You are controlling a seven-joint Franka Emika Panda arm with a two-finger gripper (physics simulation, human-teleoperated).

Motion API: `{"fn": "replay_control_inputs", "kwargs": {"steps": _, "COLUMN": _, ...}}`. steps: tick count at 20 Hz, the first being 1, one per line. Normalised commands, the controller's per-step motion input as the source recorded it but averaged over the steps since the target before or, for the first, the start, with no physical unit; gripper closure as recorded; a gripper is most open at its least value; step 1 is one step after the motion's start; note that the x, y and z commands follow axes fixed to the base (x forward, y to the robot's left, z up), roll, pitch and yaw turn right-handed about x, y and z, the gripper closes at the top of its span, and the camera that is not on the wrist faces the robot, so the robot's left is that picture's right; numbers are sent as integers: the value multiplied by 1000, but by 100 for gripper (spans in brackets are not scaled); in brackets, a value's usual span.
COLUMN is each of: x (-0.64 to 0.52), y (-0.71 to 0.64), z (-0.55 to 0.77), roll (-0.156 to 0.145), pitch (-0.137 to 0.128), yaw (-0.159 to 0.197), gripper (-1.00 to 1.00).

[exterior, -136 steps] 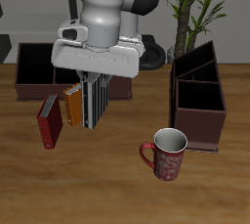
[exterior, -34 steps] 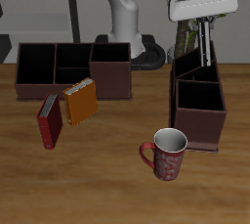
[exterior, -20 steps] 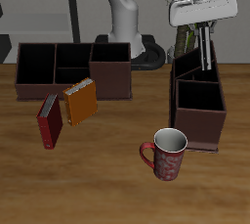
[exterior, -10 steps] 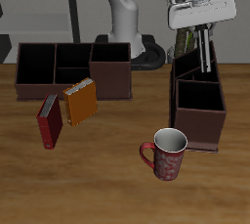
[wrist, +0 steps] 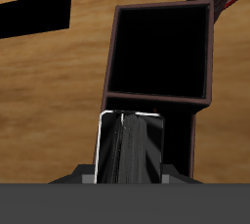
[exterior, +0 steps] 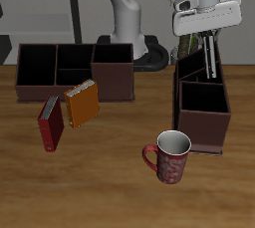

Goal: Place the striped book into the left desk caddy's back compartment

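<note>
Wide caddy (exterior: 60,68): dark box, side-by-side compartments, at the table's back. Red book (exterior: 50,122) and orange book (exterior: 82,104): thin, standing upright, before it. Mug (exterior: 167,156): red, patterned. Left desk caddy (exterior: 204,117): maroon walls, black inside. Gripper (exterior: 210,65): above the back compartment (exterior: 197,68), fingers pinching the striped book (wrist: 129,150), upright, lower end at the compartment's mouth; depth inside unclear.
</note>
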Motion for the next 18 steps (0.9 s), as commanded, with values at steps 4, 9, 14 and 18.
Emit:
{"fn": "replay_control_inputs", "kwargs": {"steps": 4, "x": 47, "y": 3, "z": -134, "roll": 10, "pitch": 6, "yaw": 29, "gripper": 100}}
{"fn": "replay_control_inputs", "kwargs": {"steps": 9, "x": 45, "y": -7, "z": -60, "roll": -4, "pitch": -8, "yaw": 10, "gripper": 100}}
{"fn": "replay_control_inputs", "kwargs": {"steps": 14, "x": 38, "y": -11, "z": -95, "roll": 10, "pitch": 18, "yaw": 8, "gripper": 100}}
{"fn": "replay_control_inputs", "kwargs": {"steps": 18, "x": 26, "y": 59, "z": -154, "roll": 11, "pitch": 10, "yaw": 15, "gripper": 100}}
